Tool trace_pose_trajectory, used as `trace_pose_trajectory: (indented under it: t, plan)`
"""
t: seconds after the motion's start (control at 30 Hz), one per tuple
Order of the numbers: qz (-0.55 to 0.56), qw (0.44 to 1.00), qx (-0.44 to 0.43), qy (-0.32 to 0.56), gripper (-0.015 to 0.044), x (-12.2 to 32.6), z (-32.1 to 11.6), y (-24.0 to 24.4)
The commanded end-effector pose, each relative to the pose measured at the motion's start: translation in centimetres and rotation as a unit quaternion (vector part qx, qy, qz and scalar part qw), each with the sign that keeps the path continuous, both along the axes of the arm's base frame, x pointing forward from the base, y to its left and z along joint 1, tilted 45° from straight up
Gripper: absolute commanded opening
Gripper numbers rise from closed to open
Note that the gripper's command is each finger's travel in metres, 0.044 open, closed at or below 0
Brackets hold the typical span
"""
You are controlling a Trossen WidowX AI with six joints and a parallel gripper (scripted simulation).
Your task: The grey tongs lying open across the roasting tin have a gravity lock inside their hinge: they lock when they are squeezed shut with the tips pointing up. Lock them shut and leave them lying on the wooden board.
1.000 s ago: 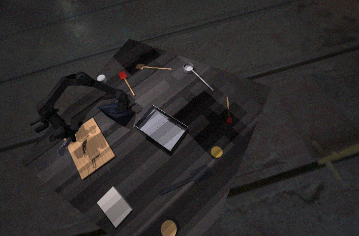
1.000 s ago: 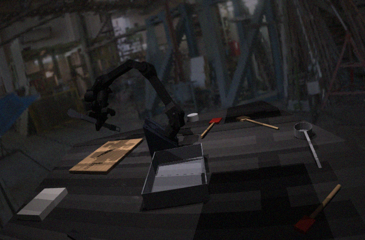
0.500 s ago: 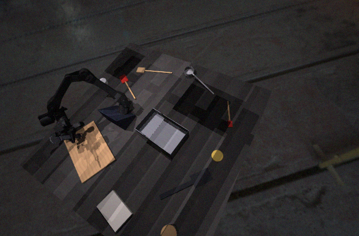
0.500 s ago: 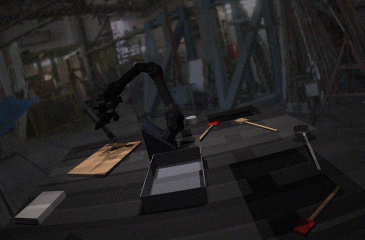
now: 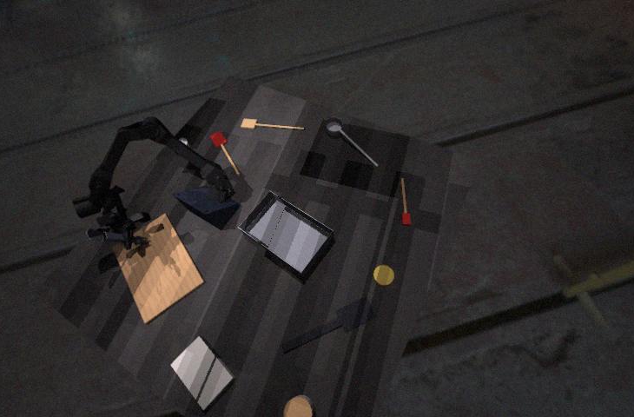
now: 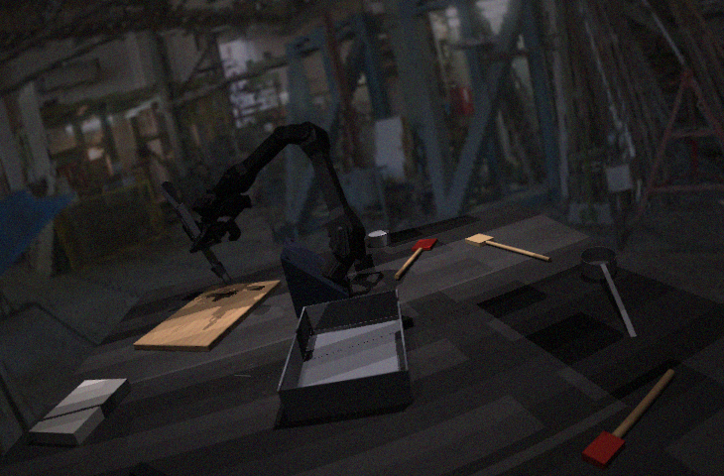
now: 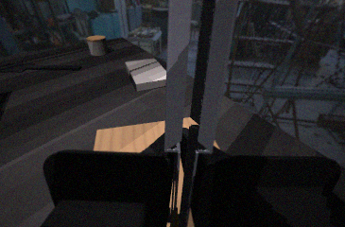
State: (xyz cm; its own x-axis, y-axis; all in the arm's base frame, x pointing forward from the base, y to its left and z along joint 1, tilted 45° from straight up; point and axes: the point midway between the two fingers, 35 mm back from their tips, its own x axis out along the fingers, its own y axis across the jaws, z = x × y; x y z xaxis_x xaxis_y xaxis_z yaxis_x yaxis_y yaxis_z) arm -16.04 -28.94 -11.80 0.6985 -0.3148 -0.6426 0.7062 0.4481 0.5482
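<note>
My gripper (image 6: pixel 197 245) (image 7: pixel 178 133) is shut on the grey tongs (image 6: pixel 181 210) (image 7: pixel 177 95) and holds them in the air over the far end of the wooden board (image 5: pixel 165 289) (image 6: pixel 172 334) (image 7: pixel 128 137). In the exterior view the tongs stand steeply tilted, one end high at the upper left, the other low near the board. In the wrist view their two arms rise nearly parallel with a narrow dark gap. Whether the lock has caught cannot be seen. The roasting tin (image 5: pixel 298 241) (image 6: pixel 346 396) is empty.
A dark blue wedge (image 5: pixel 204 208) (image 6: pixel 306 278) stands by the arm's base. A white block (image 5: pixel 189 361) (image 6: pixel 73 424) (image 7: pixel 148 78) and a tan-topped pot (image 5: pixel 298 407) (image 7: pixel 96 47) are beyond the board. A saucepan (image 5: pixel 333 128), red-headed tools and a yellow disc (image 5: pixel 384 274) lie farther off.
</note>
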Motion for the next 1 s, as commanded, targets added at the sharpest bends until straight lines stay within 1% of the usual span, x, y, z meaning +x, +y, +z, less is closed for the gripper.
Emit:
trace_pose_trajectory:
  t: [0.0,0.83,0.97]
  plan:
    - [-0.002,1.000,-0.007,-0.001,-0.0150,0.02,0.16,-0.11]
    - [-0.002,1.000,-0.007,-0.001,-0.0150,0.02,0.16,-0.11]
    - [0.012,1.000,0.013,0.003,-0.0150,0.24,-0.13,-0.25]
